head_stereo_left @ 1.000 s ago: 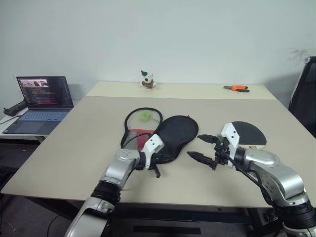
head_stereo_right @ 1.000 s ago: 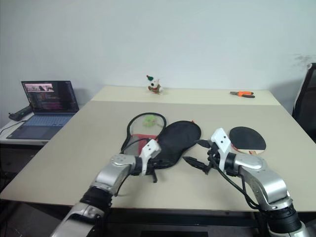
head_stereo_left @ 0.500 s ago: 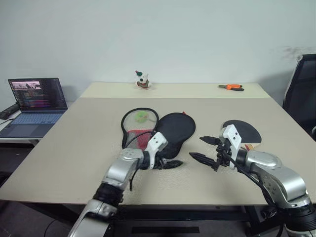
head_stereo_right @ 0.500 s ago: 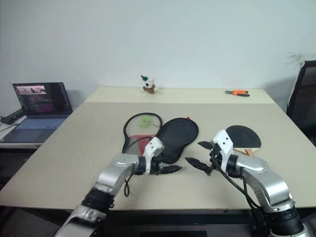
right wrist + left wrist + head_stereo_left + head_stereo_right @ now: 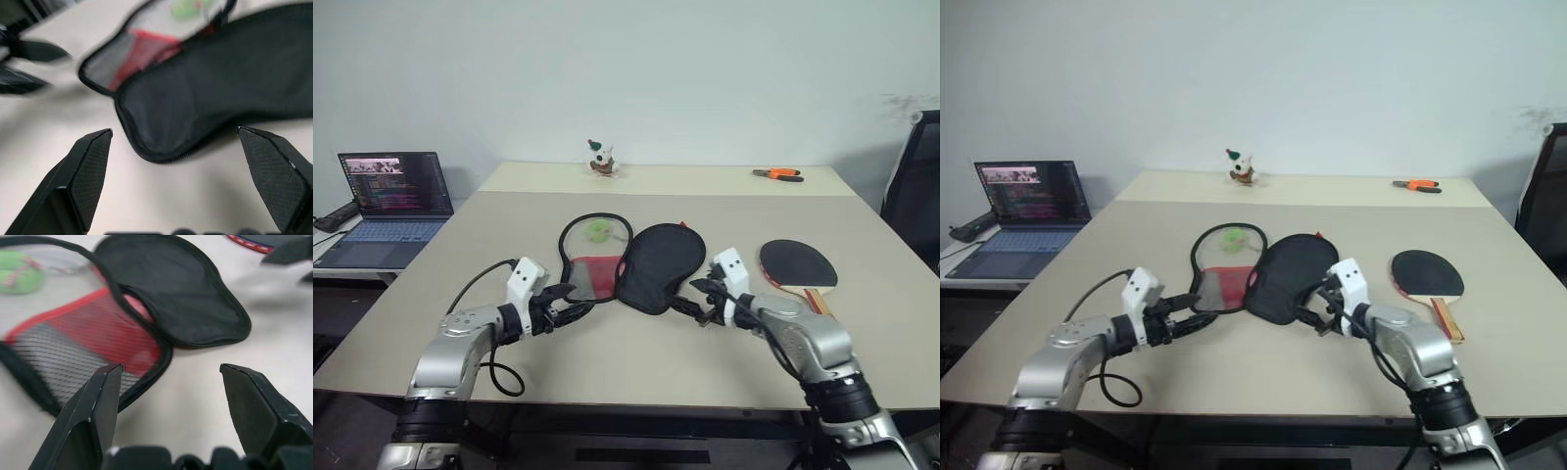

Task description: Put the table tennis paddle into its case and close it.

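Beside the case (image 5: 641, 266) — both grippers, left (image 5: 570, 304) and right (image 5: 697, 300), spread, empty.

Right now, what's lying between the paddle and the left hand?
In the left eye view, the open case lies between the paddle and the left hand, and the right hand hovers at the case's near edge.

A beige surface (image 5: 460, 255) carries a black fabric case (image 5: 656, 266) lying open, one half plain black, the other with a red panel, grey-black mesh and a green patch. The table tennis paddle (image 5: 797, 264) has a black blade, red edge and pale wood handle. Beyond lie orange-handled pliers (image 5: 780, 174) and a white, red and green figurine (image 5: 600, 159).
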`<state>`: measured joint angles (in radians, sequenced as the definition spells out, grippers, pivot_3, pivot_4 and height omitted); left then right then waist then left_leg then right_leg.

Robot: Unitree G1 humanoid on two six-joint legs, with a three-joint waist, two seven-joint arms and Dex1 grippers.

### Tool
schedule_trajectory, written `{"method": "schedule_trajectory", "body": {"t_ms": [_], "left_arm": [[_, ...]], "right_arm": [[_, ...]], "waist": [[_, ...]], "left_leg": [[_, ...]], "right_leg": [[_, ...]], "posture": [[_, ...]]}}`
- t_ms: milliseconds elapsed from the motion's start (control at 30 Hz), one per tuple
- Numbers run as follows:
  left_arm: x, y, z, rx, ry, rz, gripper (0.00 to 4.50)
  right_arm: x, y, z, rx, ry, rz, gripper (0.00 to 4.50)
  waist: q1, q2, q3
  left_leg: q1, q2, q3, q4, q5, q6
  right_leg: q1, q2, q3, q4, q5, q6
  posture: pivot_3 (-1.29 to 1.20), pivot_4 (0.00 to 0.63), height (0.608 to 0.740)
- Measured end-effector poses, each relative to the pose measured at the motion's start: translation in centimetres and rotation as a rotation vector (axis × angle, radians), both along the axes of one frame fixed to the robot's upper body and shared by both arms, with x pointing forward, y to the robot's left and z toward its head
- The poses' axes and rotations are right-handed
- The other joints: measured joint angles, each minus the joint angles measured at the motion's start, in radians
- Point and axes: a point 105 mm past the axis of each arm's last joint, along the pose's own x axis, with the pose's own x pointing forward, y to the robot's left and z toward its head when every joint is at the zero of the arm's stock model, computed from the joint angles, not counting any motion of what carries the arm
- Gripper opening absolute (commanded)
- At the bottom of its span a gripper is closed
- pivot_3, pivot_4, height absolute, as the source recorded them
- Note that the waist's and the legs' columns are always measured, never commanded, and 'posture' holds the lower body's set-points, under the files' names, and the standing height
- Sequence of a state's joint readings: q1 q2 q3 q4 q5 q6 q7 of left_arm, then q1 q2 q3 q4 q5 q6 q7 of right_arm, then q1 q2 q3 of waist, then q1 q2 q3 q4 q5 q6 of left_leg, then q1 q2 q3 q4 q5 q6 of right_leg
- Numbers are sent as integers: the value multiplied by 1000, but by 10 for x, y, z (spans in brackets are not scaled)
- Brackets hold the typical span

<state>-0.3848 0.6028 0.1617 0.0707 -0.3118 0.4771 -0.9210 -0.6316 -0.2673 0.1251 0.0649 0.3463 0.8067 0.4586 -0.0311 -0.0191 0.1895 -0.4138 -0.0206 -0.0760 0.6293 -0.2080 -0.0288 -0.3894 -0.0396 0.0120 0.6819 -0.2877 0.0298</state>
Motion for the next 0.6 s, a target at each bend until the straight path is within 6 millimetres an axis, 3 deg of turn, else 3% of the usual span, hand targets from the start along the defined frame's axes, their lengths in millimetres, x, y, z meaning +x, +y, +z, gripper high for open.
{"method": "schedule_trajectory", "body": {"t_ms": [233, 433, 533, 600], "left_arm": [[-4, 3, 0, 3, -1, 28, 3449], [-4, 2, 3, 10, -17, 35, 3449], [-3, 2, 3, 11, -18, 37, 3492], [-3, 2, 3, 10, -18, 37, 3492]], "right_arm": [[22, 18, -21, -39, 32, -86, 4500], [27, 45, -21, -13, 46, -56, 4500], [26, 53, -20, 11, 53, -45, 3956], [27, 55, -17, 37, 55, -51, 3262]], "waist": [[-1, 0, 0], [-2, 0, 0], [-2, 0, 0], [-2, 0, 0]], "left_leg": [[0, 0, 0, 0, 0, 0], [0, 1, 0, 0, 0, 0], [0, 0, 0, 0, 0, 0], [0, 0, 0, 0, 0, 0]], "right_leg": [[0, 1, 0, 0, 0, 0], [0, 1, 0, 0, 0, 0], [0, 1, 0, 0, 0, 0], [0, 1, 0, 0, 0, 0]], "posture": [[0, 150, 740], [0, 150, 740], [0, 150, 740], [0, 150, 740]]}}
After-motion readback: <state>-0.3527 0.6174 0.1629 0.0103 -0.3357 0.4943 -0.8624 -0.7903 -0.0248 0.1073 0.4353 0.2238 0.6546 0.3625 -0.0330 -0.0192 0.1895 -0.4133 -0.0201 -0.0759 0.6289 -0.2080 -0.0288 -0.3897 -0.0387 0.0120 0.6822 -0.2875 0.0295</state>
